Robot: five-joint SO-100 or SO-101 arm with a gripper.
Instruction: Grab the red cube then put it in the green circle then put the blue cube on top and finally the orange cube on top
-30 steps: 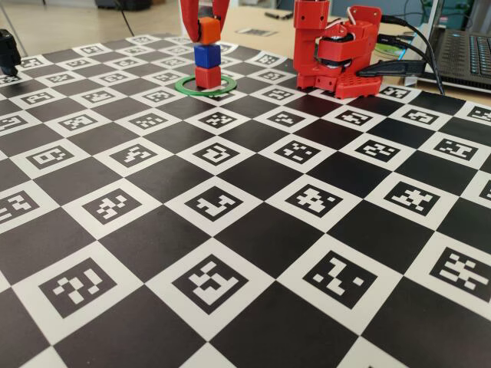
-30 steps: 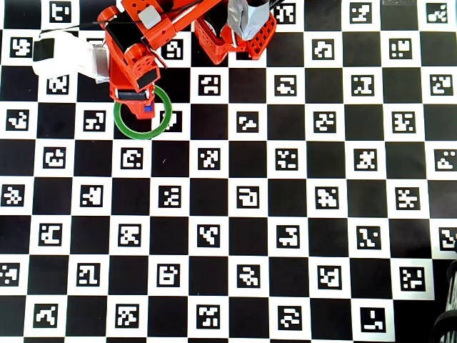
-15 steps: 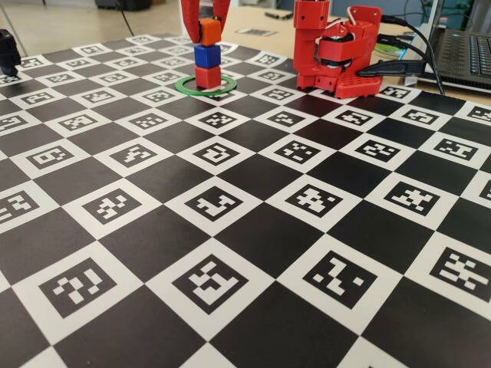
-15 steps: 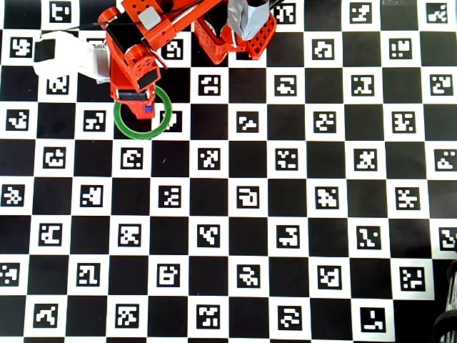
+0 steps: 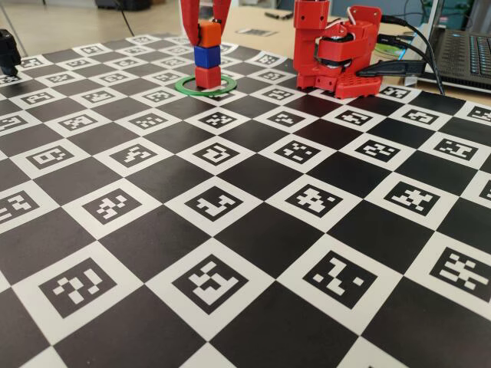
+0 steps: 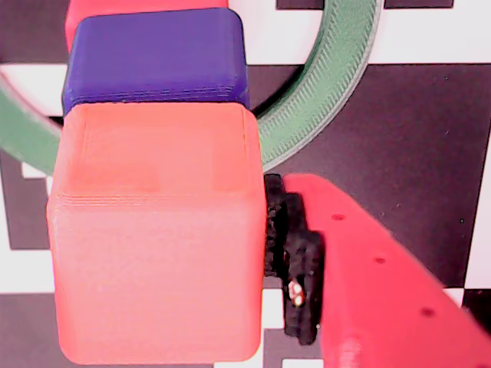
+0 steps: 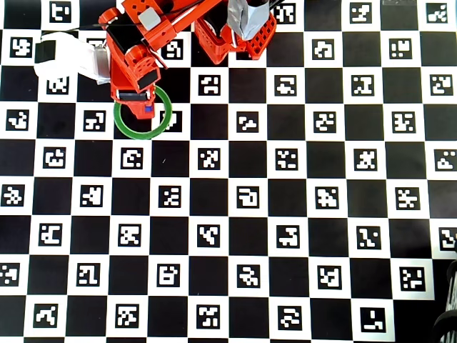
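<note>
In the fixed view the red cube (image 5: pixel 207 77) stands inside the green circle (image 5: pixel 184 87). The blue cube (image 5: pixel 206 56) sits on it and the orange cube (image 5: pixel 209 34) sits on the blue one. My gripper (image 5: pixel 205 32) comes down from above with a red finger on each side of the orange cube. In the wrist view the orange cube (image 6: pixel 153 245) fills the frame over the blue cube (image 6: pixel 157 57). The black pad (image 6: pixel 295 253) touches its right side, and the other finger is hidden. In the overhead view the gripper (image 7: pixel 139 100) covers the stack over the ring (image 7: pixel 143 136).
The arm's red base (image 5: pixel 337 57) stands right of the stack on the checkered marker board. A laptop (image 5: pixel 464 54) and cables lie at the far right. A black object (image 5: pixel 8 50) stands at the left edge. A white object (image 7: pixel 61 53) lies left of the arm.
</note>
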